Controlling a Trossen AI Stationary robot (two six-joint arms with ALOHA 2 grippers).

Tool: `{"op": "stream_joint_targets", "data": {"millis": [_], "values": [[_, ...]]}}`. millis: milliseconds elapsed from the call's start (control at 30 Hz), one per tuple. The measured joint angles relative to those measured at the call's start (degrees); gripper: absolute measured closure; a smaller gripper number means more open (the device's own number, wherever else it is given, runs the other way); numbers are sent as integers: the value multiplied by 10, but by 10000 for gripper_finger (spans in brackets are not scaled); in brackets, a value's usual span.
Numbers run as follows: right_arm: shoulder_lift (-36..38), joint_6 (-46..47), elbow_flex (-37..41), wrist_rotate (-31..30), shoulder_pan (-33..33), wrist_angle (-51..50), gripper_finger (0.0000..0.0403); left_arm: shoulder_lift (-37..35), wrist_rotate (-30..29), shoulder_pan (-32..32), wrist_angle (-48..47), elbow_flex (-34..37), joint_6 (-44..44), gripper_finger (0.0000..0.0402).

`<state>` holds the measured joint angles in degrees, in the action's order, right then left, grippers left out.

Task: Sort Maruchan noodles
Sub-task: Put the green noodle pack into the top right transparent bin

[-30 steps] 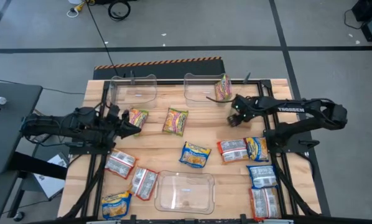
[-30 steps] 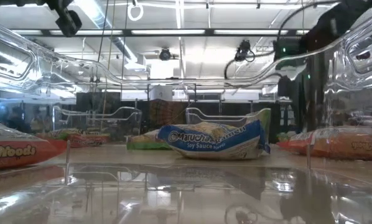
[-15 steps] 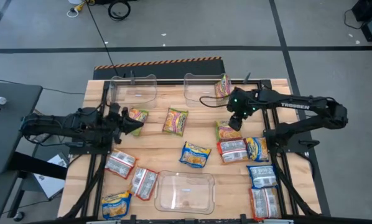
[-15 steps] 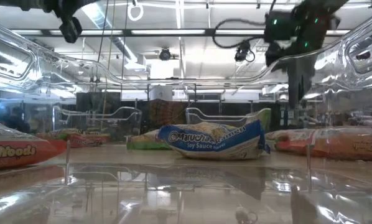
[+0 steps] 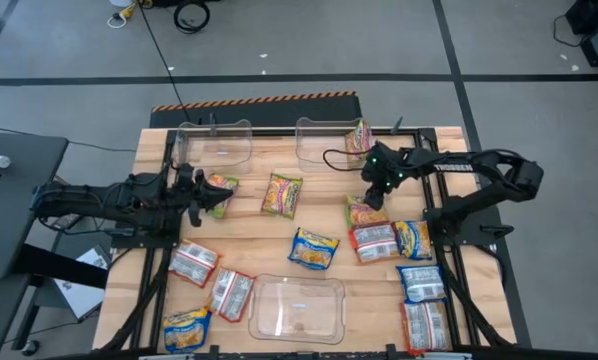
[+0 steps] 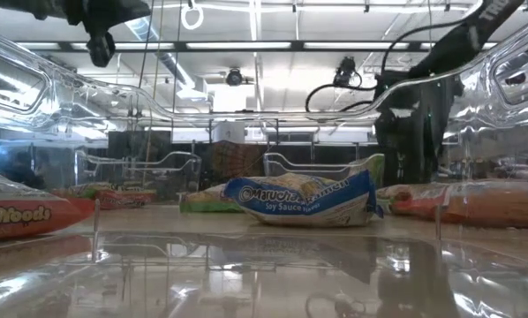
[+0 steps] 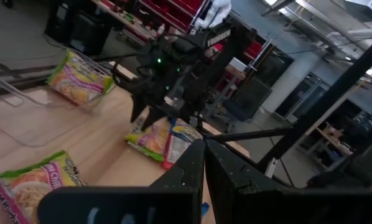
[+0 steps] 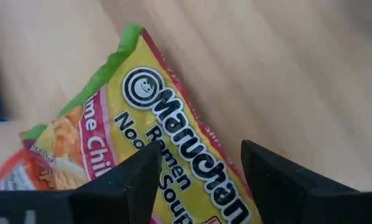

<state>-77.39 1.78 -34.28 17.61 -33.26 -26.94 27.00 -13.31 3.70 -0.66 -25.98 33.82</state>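
Under the right gripper (image 5: 372, 197), fingers apart, a green-edged yellow packet (image 8: 173, 149) lies half hidden; left gripper (image 5: 219, 196) closed at nine o'clock.

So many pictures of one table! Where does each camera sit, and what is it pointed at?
High view: above the table, straight down; both arms, right hand over a green-yellow packet.
Low view: table height, looking across; a blue packet, arms overhead.
Left wrist view: on the left arm; its shut fingers, the right arm beyond.
Right wrist view: on the right arm; its open fingers astride that green-yellow packet, also seen from above.
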Motion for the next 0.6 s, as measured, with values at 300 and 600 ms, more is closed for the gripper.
{"op": "stream_joint_targets", "data": {"millis": [300, 600], "values": [[-15, -41, 15, 55, 40, 8, 287, 0, -2, 0, 0, 0, 0, 381], [40, -1, -83, -42, 106, -103, 379, -1, -31, -1, 0, 0, -8, 381]]}}
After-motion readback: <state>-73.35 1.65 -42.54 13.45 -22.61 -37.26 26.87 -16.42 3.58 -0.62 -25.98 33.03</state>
